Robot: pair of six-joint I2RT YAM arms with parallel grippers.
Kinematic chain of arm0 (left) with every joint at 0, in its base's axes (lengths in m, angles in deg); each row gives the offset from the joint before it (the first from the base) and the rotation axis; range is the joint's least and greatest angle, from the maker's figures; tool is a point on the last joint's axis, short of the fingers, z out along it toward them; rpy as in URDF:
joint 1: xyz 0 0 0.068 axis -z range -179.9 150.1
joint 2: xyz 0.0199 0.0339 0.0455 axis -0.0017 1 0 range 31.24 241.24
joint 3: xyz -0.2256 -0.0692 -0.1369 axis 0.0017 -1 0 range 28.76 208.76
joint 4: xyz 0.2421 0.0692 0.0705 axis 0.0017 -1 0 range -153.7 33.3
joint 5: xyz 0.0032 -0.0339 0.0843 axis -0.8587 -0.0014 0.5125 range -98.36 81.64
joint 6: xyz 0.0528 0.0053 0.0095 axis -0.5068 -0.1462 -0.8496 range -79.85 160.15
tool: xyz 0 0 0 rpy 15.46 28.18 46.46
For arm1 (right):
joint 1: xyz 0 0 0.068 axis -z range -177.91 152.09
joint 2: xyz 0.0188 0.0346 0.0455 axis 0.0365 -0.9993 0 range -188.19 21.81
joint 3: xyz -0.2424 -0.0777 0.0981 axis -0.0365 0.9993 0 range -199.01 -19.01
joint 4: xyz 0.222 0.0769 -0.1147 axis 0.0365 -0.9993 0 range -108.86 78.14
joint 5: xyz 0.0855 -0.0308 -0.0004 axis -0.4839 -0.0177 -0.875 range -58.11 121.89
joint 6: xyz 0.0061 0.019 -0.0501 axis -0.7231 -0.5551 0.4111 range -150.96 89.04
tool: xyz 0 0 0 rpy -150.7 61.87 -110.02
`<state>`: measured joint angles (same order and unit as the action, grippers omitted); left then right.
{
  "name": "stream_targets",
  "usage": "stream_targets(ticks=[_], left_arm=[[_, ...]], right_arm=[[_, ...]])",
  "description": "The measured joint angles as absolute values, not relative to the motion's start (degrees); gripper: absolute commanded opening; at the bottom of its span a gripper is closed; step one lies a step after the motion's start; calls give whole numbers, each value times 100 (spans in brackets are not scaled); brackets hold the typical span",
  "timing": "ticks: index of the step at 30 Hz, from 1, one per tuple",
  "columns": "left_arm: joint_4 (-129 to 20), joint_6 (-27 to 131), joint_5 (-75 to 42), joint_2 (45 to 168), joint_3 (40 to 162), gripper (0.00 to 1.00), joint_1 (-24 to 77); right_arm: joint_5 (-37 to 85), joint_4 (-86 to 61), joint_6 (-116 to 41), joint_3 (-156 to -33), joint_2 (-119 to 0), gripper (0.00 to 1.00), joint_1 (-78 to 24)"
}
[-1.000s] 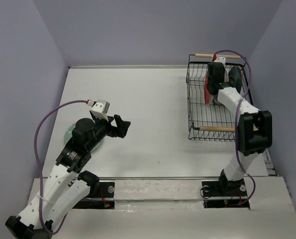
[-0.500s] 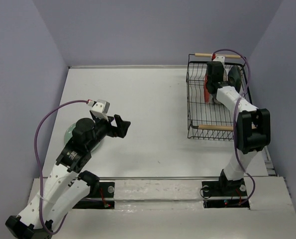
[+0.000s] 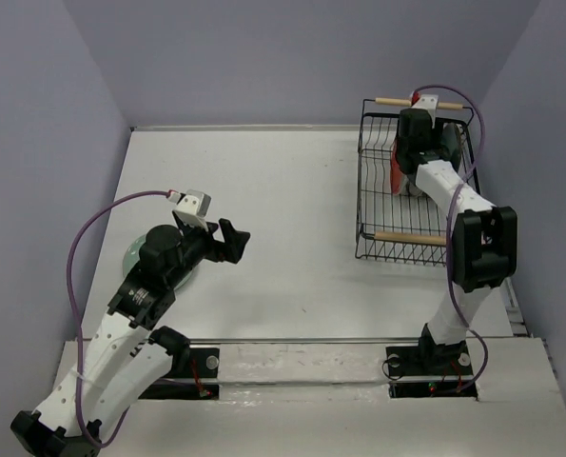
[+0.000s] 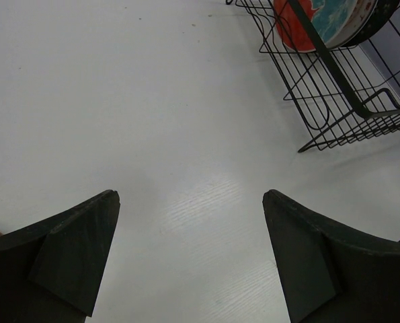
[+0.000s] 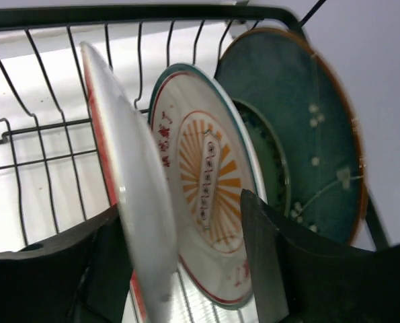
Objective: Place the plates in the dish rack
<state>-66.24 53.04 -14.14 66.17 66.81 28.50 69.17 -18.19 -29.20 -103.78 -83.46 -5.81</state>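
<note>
The dish rack (image 3: 363, 195) stands at the back right. In the right wrist view it holds a large red-rimmed plate (image 5: 129, 202) on edge, a white plate with an orange centre (image 5: 206, 182), a small green plate (image 5: 275, 165) and a dark teal plate (image 5: 314, 128). My right gripper (image 3: 411, 157) reaches down into the rack, open. Its jaws (image 5: 179, 262) straddle the red plate, which stands close to the left finger (image 5: 72, 269) and well apart from the right one. My left gripper (image 3: 235, 236) hovers open over bare table, nothing between its fingers (image 4: 85, 249). A pale mint plate (image 3: 128, 255) lies under the left arm.
The rack's two wooden handles (image 3: 408, 238) run along its near and far ends. The left wrist view shows the rack's corner (image 4: 334, 114) with the red plate (image 4: 321, 23) at the upper right. Walls close the table at left, back and right.
My right gripper has opened from shut, letting go of the red plate in the rack. The right arm and the rack have shifted slightly toward the back. The left arm is still.
</note>
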Motion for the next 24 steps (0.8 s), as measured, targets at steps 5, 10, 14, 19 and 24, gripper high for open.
stream_targets(ticks=[5, 10, 14, 19, 24], left_arm=[[-6604, 5304, -1414, 6670, 6681, 99, 2846], [-6594, 5304, -1416, 6666, 6681, 99, 2782], [-6594, 5312, -1379, 6548, 6681, 99, 2734], [-6644, 5365, -1202, 6167, 6718, 99, 2734], [-6799, 5393, -741, 5623, 7297, 99, 2734]], right_arm=[[6631, -1932, -3103, -10369, -7763, 80, -577], [5859, -2026, -3514, -10352, -6854, 80, -730], [4965, -2031, -3930, -10345, -6351, 75, -1320], [3715, -1952, -4614, -10336, -6397, 65, -2651], [2989, -1388, -5357, -10159, -6983, 60, -3825]])
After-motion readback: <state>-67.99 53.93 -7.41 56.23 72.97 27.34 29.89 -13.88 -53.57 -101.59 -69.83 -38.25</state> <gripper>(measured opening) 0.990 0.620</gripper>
